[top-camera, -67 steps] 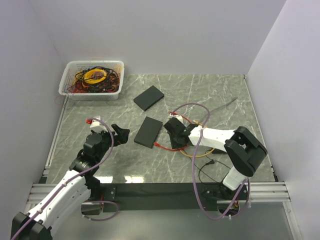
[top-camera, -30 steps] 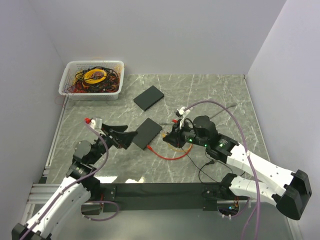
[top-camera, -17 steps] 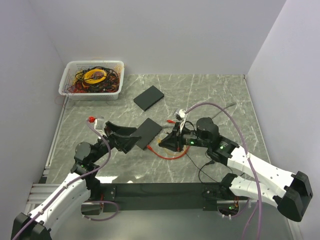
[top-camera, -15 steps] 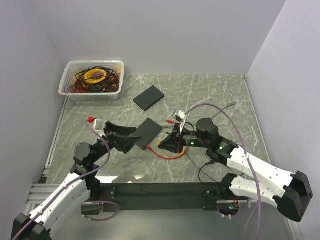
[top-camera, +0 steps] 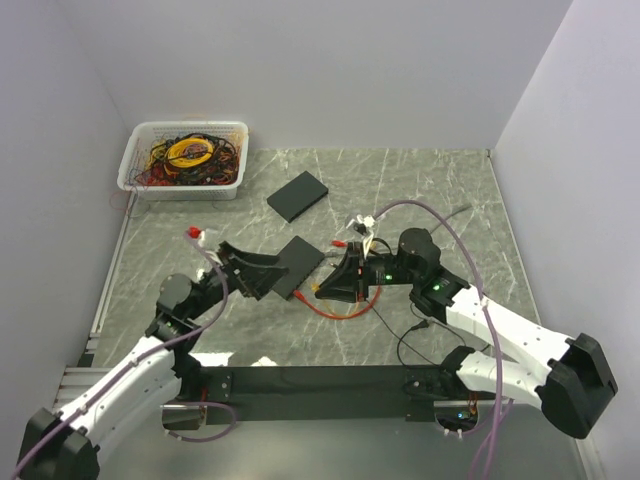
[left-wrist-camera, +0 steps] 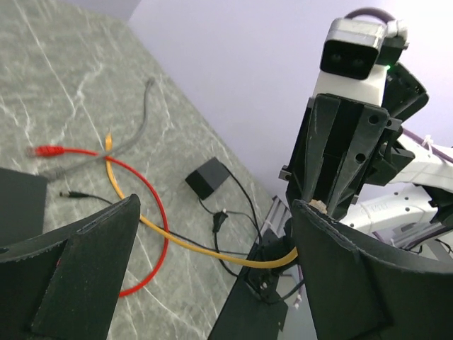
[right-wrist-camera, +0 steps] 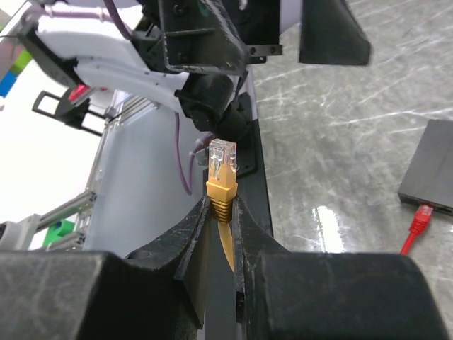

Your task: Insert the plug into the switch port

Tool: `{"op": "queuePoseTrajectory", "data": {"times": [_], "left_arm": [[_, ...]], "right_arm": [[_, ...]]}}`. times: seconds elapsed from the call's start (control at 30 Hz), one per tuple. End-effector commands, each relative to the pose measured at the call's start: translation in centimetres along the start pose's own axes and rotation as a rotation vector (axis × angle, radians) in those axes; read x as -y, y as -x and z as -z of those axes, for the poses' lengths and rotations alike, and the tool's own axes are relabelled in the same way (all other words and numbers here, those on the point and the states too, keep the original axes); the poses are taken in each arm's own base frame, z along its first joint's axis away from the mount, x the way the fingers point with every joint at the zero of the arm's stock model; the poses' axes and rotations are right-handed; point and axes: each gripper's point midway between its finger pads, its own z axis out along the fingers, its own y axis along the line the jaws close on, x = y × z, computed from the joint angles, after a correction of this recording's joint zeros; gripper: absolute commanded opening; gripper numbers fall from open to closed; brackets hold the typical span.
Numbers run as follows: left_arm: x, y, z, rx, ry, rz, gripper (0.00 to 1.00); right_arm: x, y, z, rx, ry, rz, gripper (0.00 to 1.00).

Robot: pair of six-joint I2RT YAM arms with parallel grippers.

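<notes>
Slippage is the worry: right gripper (right-wrist-camera: 221,207) pinches the plug (right-wrist-camera: 221,159) by its boot, tip at twelve o'clock, with the switch (right-wrist-camera: 432,166) off at three o'clock. Left gripper (left-wrist-camera: 216,209) gapes wide, clamping nothing. Off-axis contact could twist the plug or shove the switch.

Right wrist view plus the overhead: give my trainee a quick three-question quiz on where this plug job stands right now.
1. True or false: the right gripper is shut on the yellow plug.
2. Which colour of plug meets the edge of the switch in the right wrist view? A red, B blue, C green.
3. Fill in: the left gripper has its jaws ____.
Key: 1 true; 2 A, the red plug; 3 open.
</notes>
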Motion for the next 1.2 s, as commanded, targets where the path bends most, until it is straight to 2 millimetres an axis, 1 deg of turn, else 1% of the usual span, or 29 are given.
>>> {"op": "queuePoseTrajectory", "data": {"times": [0.0, 0.03, 0.1, 0.13, 0.2, 0.23, 0.33, 0.4, 0.43, 0.5, 0.57, 0.6, 0.7, 0.73, 0.8, 0.83, 0.9, 0.93, 0.97, 1.0, 1.07, 1.17], "left_arm": [[1.8, 1.3, -1.5, 0.015, -0.043, -0.007, 0.94], [1.9, 0.9, -1.9, 0.005, -0.042, 0.008, 0.94], [2.7, 1.1, -2.4, 0.010, -0.070, 0.017, 0.94], [2.8, 0.5, -2.8, -0.006, -0.067, 0.029, 0.93], [3.1, 0.3, -3.3, -0.012, -0.066, 0.033, 0.92], [3.3, -0.1, -3.5, -0.019, -0.064, 0.039, 0.92], [4.1, -0.5, -3.7, -0.022, -0.071, 0.041, 0.92], [4.3, -0.2, -3.8, -0.006, -0.062, 0.032, 0.92], [4.3, -0.6, -3.8, -0.020, -0.052, 0.035, 0.91], [4.3, -0.5, -4.1, -0.017, -0.040, 0.028, 0.89], [4.1, -1.0, -4.2, -0.029, -0.020, 0.027, 0.85], [4.1, -1.1, -4.4, -0.036, -0.016, 0.026, 0.79], [3.8, -1.7, -4.7, -0.052, -0.003, 0.031, 0.70], [4.0, -1.8, -4.9, -0.057, -0.006, 0.033, 0.63], [3.9, -2.1, -5.2, -0.067, 0.003, 0.034, 0.54], [4.0, -2.3, -5.4, -0.072, 0.006, 0.035, 0.45], [4.0, -2.5, -5.8, -0.084, 0.017, 0.032, 0.28], [3.9, -2.5, -5.9, -0.083, 0.027, 0.030, 0.12], [3.8, -2.6, -6.0, -0.087, 0.036, 0.030, 0.03], [3.7, -2.5, -6.0, -0.087, 0.049, 0.031, 0.01], [3.6, -2.3, -6.0, -0.079, 0.059, 0.031, 0.01], [3.2, -2.0, -5.9, -0.069, 0.097, 0.031, 0.01]], "right_arm": [[-0.5, 1.1, -0.4, 0.021, 0.047, 0.028, 0.14], [-0.2, 1.0, -0.5, 0.022, 0.039, 0.026, 0.14], [0.2, 0.6, -0.6, 0.018, 0.033, 0.019, 0.14], [0.6, 0.5, -0.7, 0.021, 0.013, 0.016, 0.14], [1.0, 0.3, -0.7, 0.018, 0.002, 0.017, 0.14], [1.3, 0.2, -0.8, 0.017, -0.012, 0.013, 0.13], [1.9, 0.2, -0.8, 0.019, -0.036, 0.016, 0.13], [2.1, 0.2, -0.9, 0.017, -0.044, 0.017, 0.13], [2.3, 0.2, -1.0, 0.016, -0.048, 0.016, 0.13], [2.6, 0.3, -1.1, 0.023, -0.057, 0.016, 0.13], [2.6, 0.5, -1.2, 0.030, -0.056, 0.013, 0.13], [2.6, 0.5, -1.2, 0.034, -0.057, 0.015, 0.13], [2.6, 0.9, -1.2, 0.043, -0.056, 0.016, 0.13], [2.4, 0.9, -1.3, 0.043, -0.047, 0.021, 0.13], [2.2, 1.0, -1.3, 0.044, -0.045, 0.022, 0.13], [2.2, 1.0, -1.3, 0.043, -0.047, 0.020, 0.13], [2.2, 1.1, -1.2, 0.048, -0.051, 0.026, 0.13], [2.2, 1.1, -1.2, 0.050, -0.054, 0.031, 0.13], [2.2, 1.2, -1.1, 0.052, -0.063, 0.033, 0.13], [2.2, 1.2, -1.1, 0.052, -0.065, 0.037, 0.13], [2.4, 1.3, -0.9, 0.060, -0.085, 0.042, 0.13], [2.8, 1.5, -0.5, 0.069, -0.129, 0.056, 0.22]]}}
